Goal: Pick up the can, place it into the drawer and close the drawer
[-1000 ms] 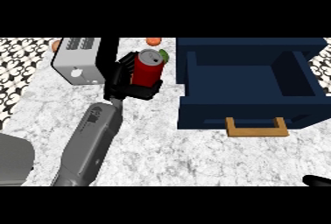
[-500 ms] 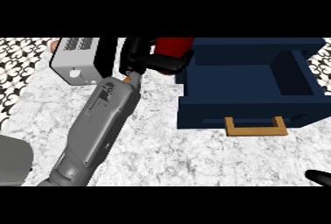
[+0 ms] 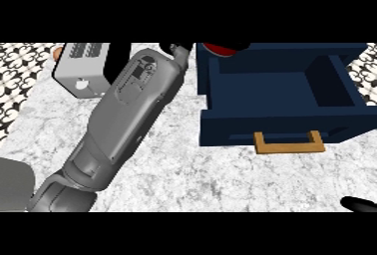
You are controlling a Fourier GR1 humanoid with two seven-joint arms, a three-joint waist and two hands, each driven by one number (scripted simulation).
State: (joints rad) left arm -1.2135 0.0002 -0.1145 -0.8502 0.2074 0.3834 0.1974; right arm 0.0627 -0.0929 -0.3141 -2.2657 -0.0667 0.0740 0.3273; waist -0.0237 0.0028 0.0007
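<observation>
Moved up and over since a moment ago: left robot hand [image 3: 179,49], mostly cut off at the top edge, so cannot tell its grip. Red can [image 3: 223,48] now at the drawer's [image 3: 280,122] back edge, nearly ready to drop in. Nothing inside drawer yet

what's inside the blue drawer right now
Only the bare dark floor of the open blue drawer shows. The red can is at its far left corner, cut off by the view's top edge. The left hand holding it is mostly out of view.
</observation>
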